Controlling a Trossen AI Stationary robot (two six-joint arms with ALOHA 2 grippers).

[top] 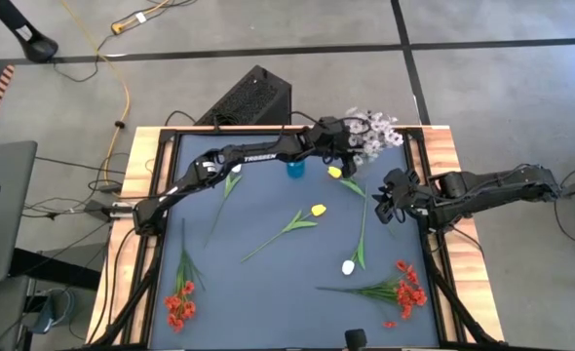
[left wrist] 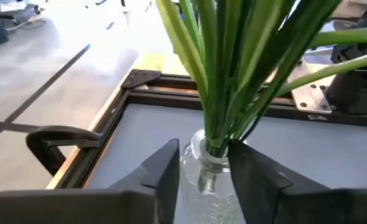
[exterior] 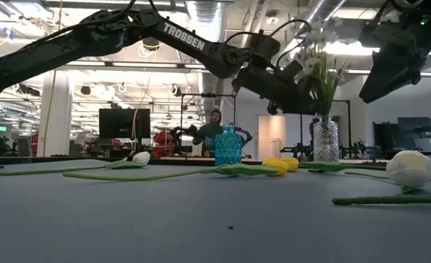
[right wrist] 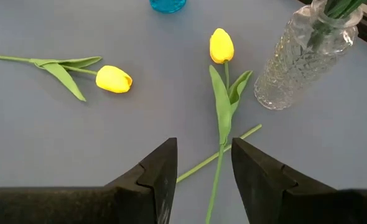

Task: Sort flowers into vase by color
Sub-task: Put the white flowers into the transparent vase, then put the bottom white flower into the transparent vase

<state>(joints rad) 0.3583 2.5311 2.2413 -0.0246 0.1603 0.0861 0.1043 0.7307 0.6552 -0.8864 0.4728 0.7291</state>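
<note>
Hiding the clear vase [left wrist: 203, 171], the green stems [left wrist: 233, 68] run out of view

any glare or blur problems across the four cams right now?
Low view: bright ceiling lights behind the arms leave them near-silhouetted; the white tulip close to the lens looks soft. Left wrist view: floor beyond the table is blown out white, and the stems in the clear vase are slightly blurred. High view and right wrist view: evenly lit, yellow tulips crisp.

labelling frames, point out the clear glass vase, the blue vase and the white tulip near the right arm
clear glass vase [right wrist: 289, 68], right wrist view, on its cut-glass body
blue vase [exterior: 228, 147], low view, on its body
white tulip [top: 348, 266], high view, on its bloom
</note>
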